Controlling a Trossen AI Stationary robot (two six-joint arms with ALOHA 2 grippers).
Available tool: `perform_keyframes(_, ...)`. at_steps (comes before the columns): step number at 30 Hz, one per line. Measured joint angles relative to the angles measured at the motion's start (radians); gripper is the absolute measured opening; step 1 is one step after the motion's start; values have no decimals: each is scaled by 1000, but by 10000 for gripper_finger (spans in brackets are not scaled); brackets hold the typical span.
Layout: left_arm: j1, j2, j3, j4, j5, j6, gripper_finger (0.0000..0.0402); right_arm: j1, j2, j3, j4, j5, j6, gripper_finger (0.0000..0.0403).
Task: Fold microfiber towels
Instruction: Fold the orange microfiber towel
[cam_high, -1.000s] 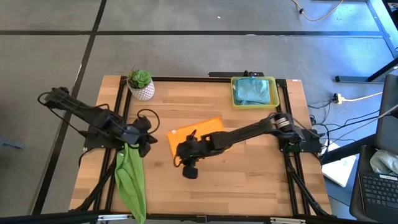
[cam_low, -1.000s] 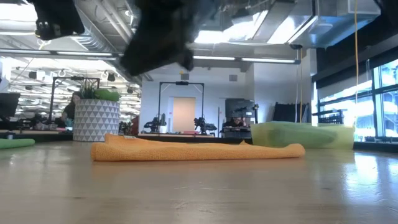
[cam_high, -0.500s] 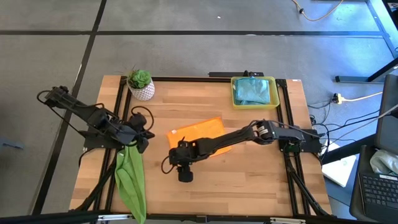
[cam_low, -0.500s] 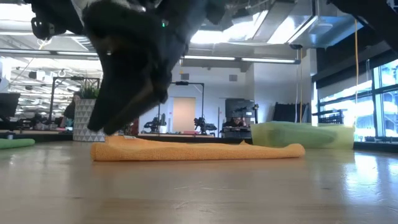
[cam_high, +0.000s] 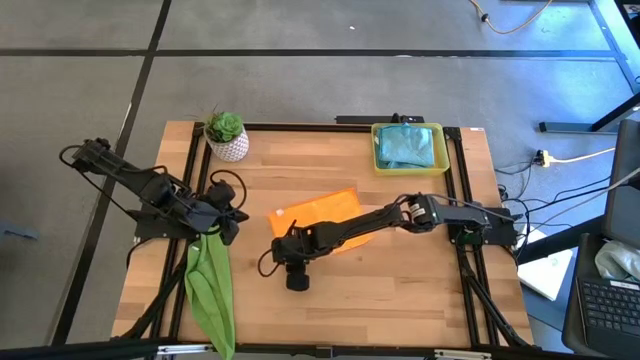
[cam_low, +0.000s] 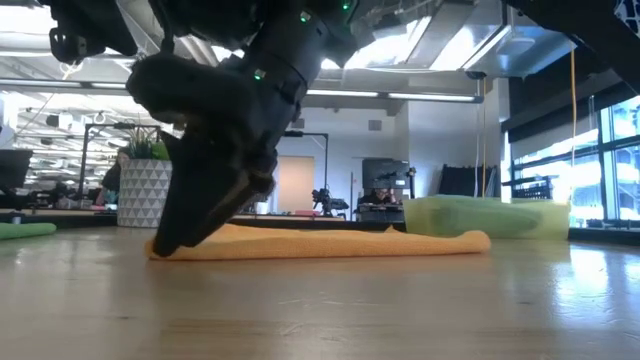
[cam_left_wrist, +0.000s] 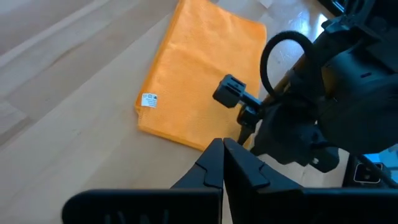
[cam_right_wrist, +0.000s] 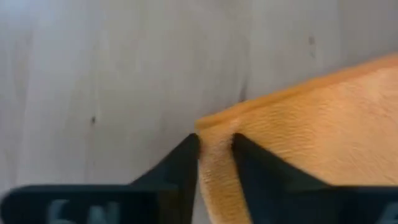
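The folded orange towel (cam_high: 325, 212) lies flat at the table's middle. My right gripper (cam_right_wrist: 216, 146) is down at its near-left corner, partly open and closing on the cloth; the low view shows its fingertips (cam_low: 168, 242) at table height at the towel's left end (cam_low: 200, 243). My left gripper (cam_left_wrist: 222, 163) is shut, with nothing showing between its fingers, at the table's left beside the upper end of the lime green towel (cam_high: 210, 285). That towel lies on the table and hangs over the near edge. The teal towels (cam_high: 408, 145) lie in the yellow tray. My right gripper is closing on the orange towel's near-left corner (cam_right_wrist: 214, 127) between its two fingers, and the cloth stands up as a small ridge between them. The fingers slant down from the table's right side. The corner and the rest of the towel still lie on the table.
A potted plant (cam_high: 227, 137) stands at the far left. The yellow tray (cam_high: 378, 160) stands at the far right. Bare wood (cam_high: 400, 280) lies near and right of the orange towel. My right arm (cam_high: 380, 215) reaches across the orange towel.
My right gripper has come down and a little toward the table's left edge, onto the orange towel's near-left corner. My left gripper has barely moved. Both towels lie as before.
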Motion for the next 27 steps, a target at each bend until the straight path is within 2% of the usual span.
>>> perform_keyframes(3,0,0,0,-8,0,1,0,-4,0,0,-26,-12,55,34)
perform_keyframes(5,0,0,0,-8,0,18,0,-10,-3,1,-33,-53,80,13)
perform_keyframes(8,0,0,0,-7,0,27,0,-18,-7,38,-114,-89,90,7)
perform_keyframes(11,-2,0,0,-3,14,48,0,-19,-15,122,-236,-77,42,6)
perform_keyframes(13,-15,0,0,22,66,143,0,-19,-28,207,-329,-67,3,4)
perform_keyframes(16,-64,3,0,56,150,382,0,-19,-36,314,-457,-31,-33,4)
perform_keyframes(20,-134,7,0,53,156,527,0,-19,-100,260,-486,22,9,2)
perform_keyframes(24,-181,32,-1,68,129,552,3,-19,-132,237,-502,35,28,2)
perform_keyframes(27,-207,72,-1,85,126,553,23,-14,-126,219,-510,30,39,2)
